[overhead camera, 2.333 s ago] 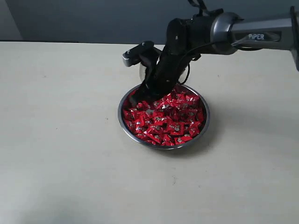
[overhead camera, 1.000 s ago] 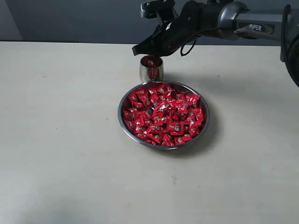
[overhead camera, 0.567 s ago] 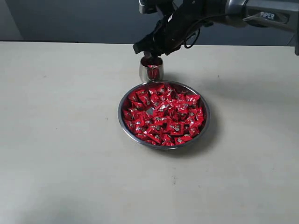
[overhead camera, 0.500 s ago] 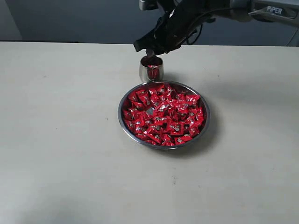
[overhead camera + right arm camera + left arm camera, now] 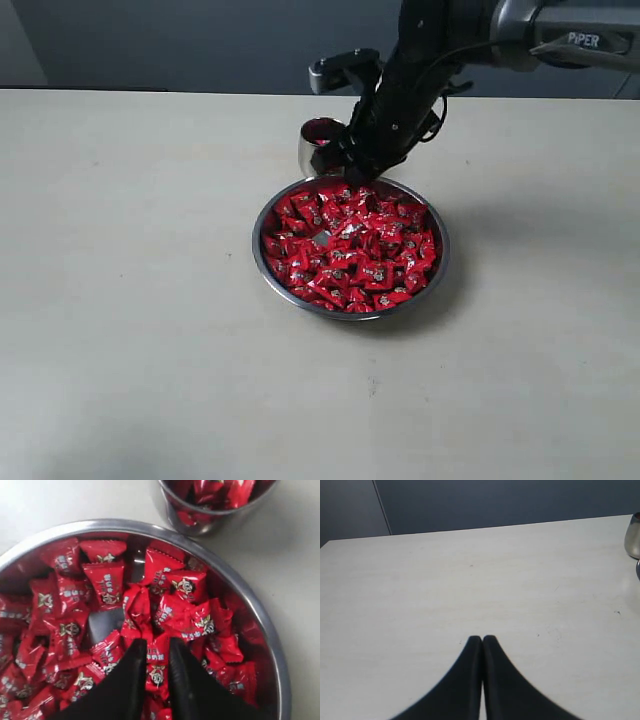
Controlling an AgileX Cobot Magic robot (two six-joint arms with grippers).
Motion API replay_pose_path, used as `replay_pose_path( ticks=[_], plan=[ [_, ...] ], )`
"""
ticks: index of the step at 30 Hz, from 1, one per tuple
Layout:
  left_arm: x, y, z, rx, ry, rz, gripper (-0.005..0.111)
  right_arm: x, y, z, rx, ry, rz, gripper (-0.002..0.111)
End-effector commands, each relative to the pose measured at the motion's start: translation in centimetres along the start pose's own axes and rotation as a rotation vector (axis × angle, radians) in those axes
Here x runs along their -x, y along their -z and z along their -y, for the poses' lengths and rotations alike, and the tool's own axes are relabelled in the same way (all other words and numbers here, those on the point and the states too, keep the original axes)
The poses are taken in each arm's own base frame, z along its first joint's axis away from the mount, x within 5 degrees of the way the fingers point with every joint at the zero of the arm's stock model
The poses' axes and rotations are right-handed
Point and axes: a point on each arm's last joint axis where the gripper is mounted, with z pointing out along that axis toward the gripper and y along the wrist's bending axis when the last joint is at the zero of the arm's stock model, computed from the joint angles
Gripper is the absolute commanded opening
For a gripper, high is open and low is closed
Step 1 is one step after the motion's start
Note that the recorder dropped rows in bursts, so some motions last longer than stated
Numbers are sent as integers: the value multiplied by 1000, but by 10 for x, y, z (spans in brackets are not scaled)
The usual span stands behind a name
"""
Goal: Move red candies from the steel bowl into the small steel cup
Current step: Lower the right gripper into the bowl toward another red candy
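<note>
The steel bowl (image 5: 256,248) sits mid-table, heaped with red candies (image 5: 350,250). Touching its far rim stands the small steel cup (image 5: 314,142), with several red candies inside (image 5: 220,490). My right gripper (image 5: 352,172) hangs low over the bowl's far edge, just beside the cup. In the right wrist view its fingers (image 5: 157,644) stand a little apart, open, over the pile, with one candy (image 5: 156,672) lying in the gap between them. The bowl's rim (image 5: 100,526) and the cup's wall (image 5: 200,522) show there too. My left gripper (image 5: 482,639) is shut on nothing above bare table.
The pale table (image 5: 130,300) spreads wide around the bowl, with a dark wall behind it. In the left wrist view the cup (image 5: 633,535) shows at the frame's edge, far from the left gripper.
The right gripper lifted a candy from the bowl, held it over the cup and let it go. It has now swung back down to the bowl's far edge.
</note>
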Motion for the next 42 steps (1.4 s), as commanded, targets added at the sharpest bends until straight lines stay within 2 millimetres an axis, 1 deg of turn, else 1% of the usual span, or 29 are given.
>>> replay_pose_path(
  ticks=[1, 4, 12, 13, 14, 16, 18, 19, 21, 25, 30, 33, 37, 39, 42],
  plan=[
    [3, 1, 0, -6, -2, 19, 0, -3, -14, 5, -16, -8, -10, 17],
    [3, 1, 0, -6, -2, 19, 0, -3, -18, 6, -27, -9, -8, 17],
    [3, 1, 0, -6, -2, 19, 0, 0, -18, 8, -42, -18, 26, 17],
    [3, 1, 0, -6, -2, 19, 0, 0, -18, 8, -42, -18, 26, 20],
    [3, 1, 0, -6, -2, 19, 0, 0, -18, 8, -42, -18, 26, 25],
    [3, 1, 0, -6, -2, 19, 0, -1, -18, 8, -40, -19, 19, 42],
    [3, 1, 0, -6, -2, 19, 0, -1, -18, 8, -40, -19, 18, 54],
    [3, 1, 0, -6, -2, 19, 0, -1, -18, 8, -41, -21, 20, 57],
    [3, 1, 0, -6, -2, 19, 0, 0, -18, 8, -44, -27, 32, 55],
    [3, 1, 0, -6, -2, 19, 0, 3, -18, 10, -66, -44, 56, 46],
    [3, 1, 0, -6, -2, 19, 0, 1, -18, 10, -70, -44, 41, 47],
    [3, 1, 0, -6, -2, 19, 0, -1, -22, 10, -64, -51, 22, 47],
    [3, 1, 0, -6, -2, 19, 0, -7, -38, 12, -53, -60, -27, 47],
    [3, 1, 0, -6, -2, 19, 0, -7, -42, 13, -53, -63, -28, 46],
    [3, 1, 0, -6, -2, 19, 0, -6, -43, 13, -60, -78, -5, 44]
  ],
)
